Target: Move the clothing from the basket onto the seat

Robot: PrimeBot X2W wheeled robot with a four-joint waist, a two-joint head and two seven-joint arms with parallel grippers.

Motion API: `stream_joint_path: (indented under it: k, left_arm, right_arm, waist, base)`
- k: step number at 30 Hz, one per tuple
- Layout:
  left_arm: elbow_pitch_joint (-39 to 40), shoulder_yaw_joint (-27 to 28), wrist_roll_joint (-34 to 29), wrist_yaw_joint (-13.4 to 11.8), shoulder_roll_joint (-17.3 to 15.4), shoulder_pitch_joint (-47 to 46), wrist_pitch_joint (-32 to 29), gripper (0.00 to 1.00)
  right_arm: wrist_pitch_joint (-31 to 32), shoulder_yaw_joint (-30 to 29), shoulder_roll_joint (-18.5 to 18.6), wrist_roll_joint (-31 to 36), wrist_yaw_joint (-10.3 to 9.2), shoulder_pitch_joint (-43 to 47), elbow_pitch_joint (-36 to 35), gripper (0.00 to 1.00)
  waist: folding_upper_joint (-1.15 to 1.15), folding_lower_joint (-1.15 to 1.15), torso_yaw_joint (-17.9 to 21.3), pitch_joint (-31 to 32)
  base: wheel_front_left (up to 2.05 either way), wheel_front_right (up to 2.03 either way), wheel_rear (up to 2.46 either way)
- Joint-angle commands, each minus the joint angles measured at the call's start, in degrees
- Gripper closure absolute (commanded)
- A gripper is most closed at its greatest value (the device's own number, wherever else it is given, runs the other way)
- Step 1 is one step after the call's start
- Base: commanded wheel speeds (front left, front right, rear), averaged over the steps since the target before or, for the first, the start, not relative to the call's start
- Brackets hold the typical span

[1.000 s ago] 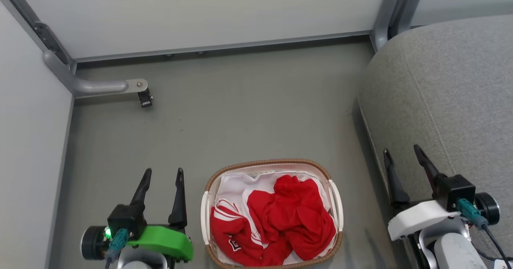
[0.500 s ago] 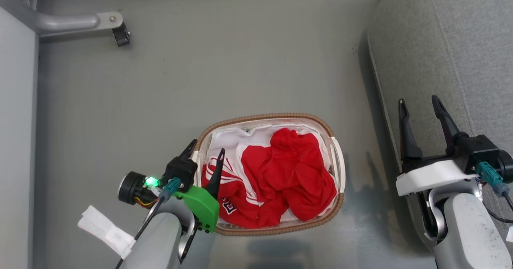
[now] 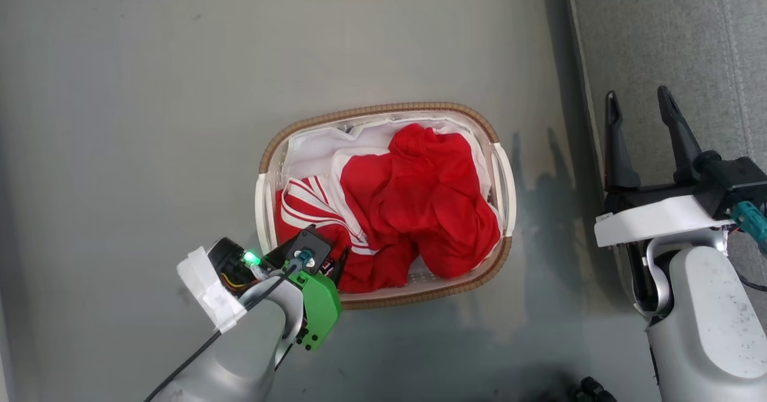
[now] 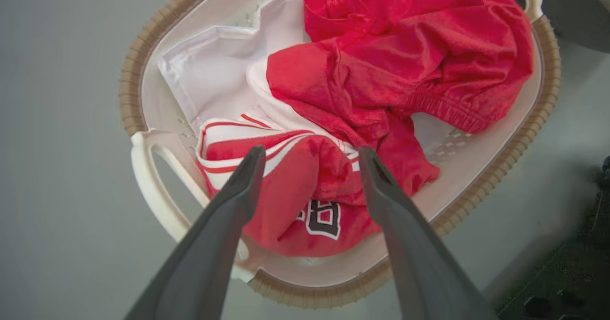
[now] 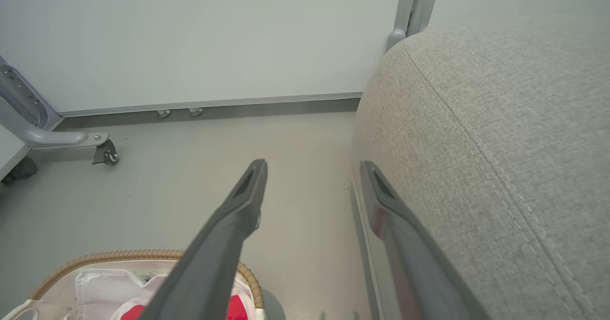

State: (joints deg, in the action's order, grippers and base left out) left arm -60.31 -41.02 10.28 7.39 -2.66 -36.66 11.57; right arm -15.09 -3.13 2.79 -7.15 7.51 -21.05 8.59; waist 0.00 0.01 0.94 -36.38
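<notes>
The basket (image 3: 383,109) stands on the floor with the clothing heaped in it. A red garment with white stripes (image 3: 305,204) lies at its left end and a plainer red one (image 3: 431,192) fills the middle and right. My left gripper (image 3: 332,257) hangs open over the basket's near left end, pointing down. In the left wrist view its fingers (image 4: 310,153) straddle the striped garment (image 4: 295,191) just above it, gripping nothing; the plain red garment (image 4: 414,62) lies beyond. My right gripper (image 3: 638,99) is open and empty at the edge of the grey seat (image 3: 665,30).
A white liner sheet (image 4: 214,72) lines the basket under the garments. In the right wrist view a pale wall panel stands behind the floor, with a grey castor leg (image 5: 102,150) at far left. The seat (image 5: 500,119) rises close on the right.
The head camera has tilted down, shifting the whole picture. My left arm has swung from beside the basket to over its near left end, fingers now pointing down at the striped garment. Both grippers stay open.
</notes>
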Motion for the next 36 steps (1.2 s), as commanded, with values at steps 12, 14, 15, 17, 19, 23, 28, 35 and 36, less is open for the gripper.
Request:
stream_joint_path:
  k: [12,14,15,17,19,23,28,35,36]
  left_arm:
    - [-9.6,-2.3,1.7,-0.9,-1.3,-7.9,0.6,0.00]
    - [-10.3,-2.2,2.1,-1.0,-1.2,-8.3,0.6,0.09]
    - [-10.6,-2.1,2.2,-1.0,-1.2,-8.4,0.5,0.28]
    - [-11.4,-2.5,2.0,-1.2,-1.2,-8.4,-0.3,0.72]
    - [-11.8,-2.7,2.1,-1.2,-1.2,-8.4,-0.2,0.95]
    - [-12.0,-2.5,3.1,-1.0,-0.9,-7.4,0.8,1.00]
    - [-11.4,-2.2,4.5,-0.8,-0.6,-5.9,2.6,1.00]
    - [-7.5,-1.5,6.8,-0.4,-0.4,-2.9,3.7,1.00]
    - [-6.6,-1.6,6.9,-0.4,-0.4,-2.7,3.7,1.00]
  right_arm:
    - [-0.1,0.7,0.2,-3.2,-0.04,-2.2,-0.2,0.00]
    - [-0.1,1.0,0.2,-3.6,-0.04,-2.2,-0.2,0.00]
    - [-0.1,1.0,0.2,-3.6,-0.04,-2.2,-0.2,0.00]
    - [-0.1,1.2,0.2,-4.0,-0.04,-2.4,-0.1,0.00]
    - [-0.1,1.3,0.2,-4.1,-0.04,-2.4,0.1,0.00]
    - [-0.1,1.2,0.2,-4.1,-0.04,-2.0,0.6,0.00]
    - [-0.1,1.7,0.2,-3.8,-0.04,-0.6,1.3,0.00]
    - [-0.1,2.1,0.2,-3.0,-0.04,1.9,2.8,0.00]
    - [-0.1,2.1,0.2,-2.9,-0.04,2.3,3.0,0.00]
  waist:
    - [0.00,-0.01,3.4,-8.2]
    - [0.00,-0.01,3.7,-8.3]
    - [0.00,-0.01,3.8,-8.3]
    - [0.00,-0.01,4.0,-8.2]
    - [0.00,-0.01,4.2,-7.9]
    - [0.00,-0.01,4.2,-6.6]
    - [0.00,-0.01,3.9,-3.4]
    - [0.00,-0.01,3.0,3.6]
    - [0.00,-0.01,2.8,4.7]
  base:
    - [0.00,0.00,0.00]
    - [0.00,0.00,0.00]
    - [0.00,0.00,0.00]
    - [0.00,0.00,0.00]
    - [0.00,0.00,0.00]
    - [0.00,0.00,0.00]
    - [0.00,0.00,0.00]
    - [0.00,0.00,0.00]
    - [0.00,0.00,0.00]
